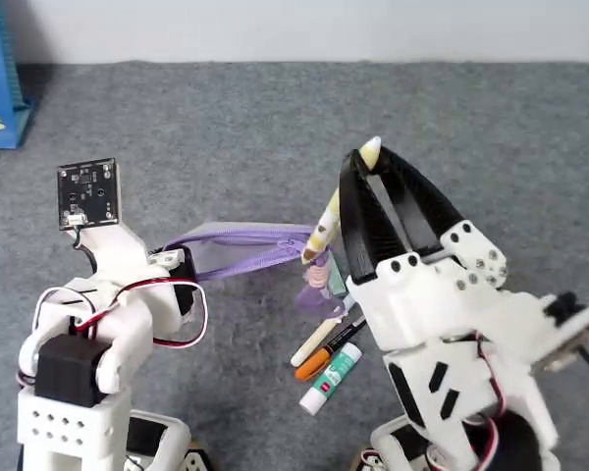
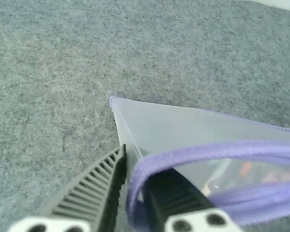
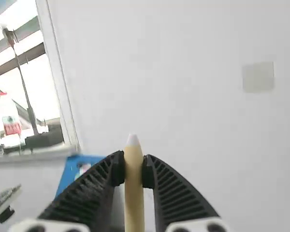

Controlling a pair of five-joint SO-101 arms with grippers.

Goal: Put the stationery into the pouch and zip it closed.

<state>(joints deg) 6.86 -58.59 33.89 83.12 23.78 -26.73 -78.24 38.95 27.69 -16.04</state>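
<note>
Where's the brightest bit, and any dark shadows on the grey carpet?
Right wrist view: the window glares white beyond the cream pen clamped in the right gripper. High view: only faint shadows on the grey carpet. Left wrist view: light shines through the clear purple-zipped pouch pinched by the left gripper.

High cam: we look down over the table (image 1: 275, 108). Left wrist cam faces down, v. close on the pouch (image 2: 183, 130), which we also see from high. Right wrist cam tilts up at a wall (image 3: 183, 72).
</note>
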